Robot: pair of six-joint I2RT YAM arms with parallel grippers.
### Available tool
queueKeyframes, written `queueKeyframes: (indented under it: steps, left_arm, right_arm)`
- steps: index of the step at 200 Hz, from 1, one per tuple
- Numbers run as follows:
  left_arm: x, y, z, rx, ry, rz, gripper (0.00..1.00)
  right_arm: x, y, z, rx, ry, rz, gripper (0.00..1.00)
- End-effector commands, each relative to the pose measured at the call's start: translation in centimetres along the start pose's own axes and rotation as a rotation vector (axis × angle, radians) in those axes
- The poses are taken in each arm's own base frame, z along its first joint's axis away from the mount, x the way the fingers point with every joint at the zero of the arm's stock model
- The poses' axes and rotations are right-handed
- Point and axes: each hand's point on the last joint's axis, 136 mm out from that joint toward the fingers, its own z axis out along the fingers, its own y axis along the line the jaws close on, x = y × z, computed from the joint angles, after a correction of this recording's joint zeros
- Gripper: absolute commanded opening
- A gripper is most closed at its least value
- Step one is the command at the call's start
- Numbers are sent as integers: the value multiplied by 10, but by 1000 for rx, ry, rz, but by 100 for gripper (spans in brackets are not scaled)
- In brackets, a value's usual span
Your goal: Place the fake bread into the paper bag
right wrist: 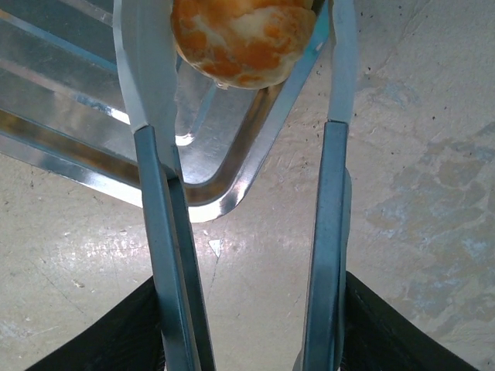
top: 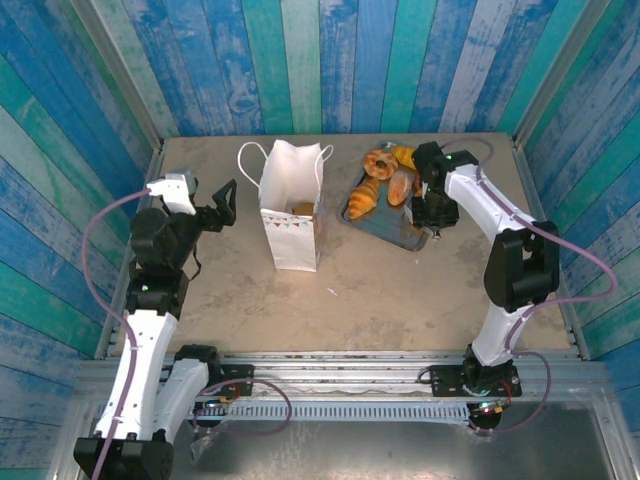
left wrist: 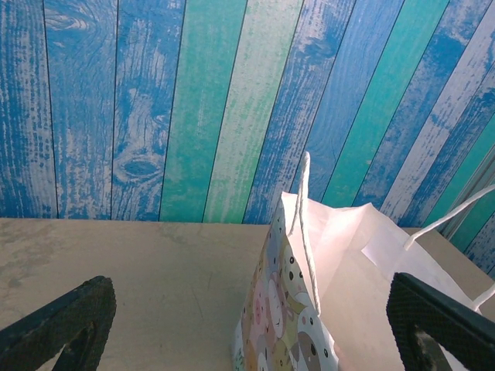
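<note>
Beige table (top: 400, 290) bears paper bag (top: 291, 228) and tray (top: 396, 229).

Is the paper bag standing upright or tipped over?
Upright. The paper bag stands on its base on the table, with its mouth open upward.

No word, number, brand or sign can be read here. The paper bag (left wrist: 282, 328) carries a print of small cartoon figures, and from above its side shows a row of little coloured flags: pictures, no letters to make out.
</note>
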Motion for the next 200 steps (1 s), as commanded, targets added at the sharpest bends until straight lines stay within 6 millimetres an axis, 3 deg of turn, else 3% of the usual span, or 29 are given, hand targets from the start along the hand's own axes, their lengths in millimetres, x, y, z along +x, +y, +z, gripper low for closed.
queueKeyframes:
  steps: [1,68,175,200]
  left_arm:
    - [-3,-1,-1,16,-18,-3,94]
    - [-2,0,0,15,-17,-8,94]
    - [0,4,0,7,-19,-23,94]
    - [3,17,5,-74,30,-119,94]
  right_arm:
    - [-5,3,-1,2,-11,-8,52]
    - [1,3,-2,-1,-11,-7,42]
    - [17,5,-30,-63,-101,-11,37]
    - [24,7,-41,-90,-136,-19,37]
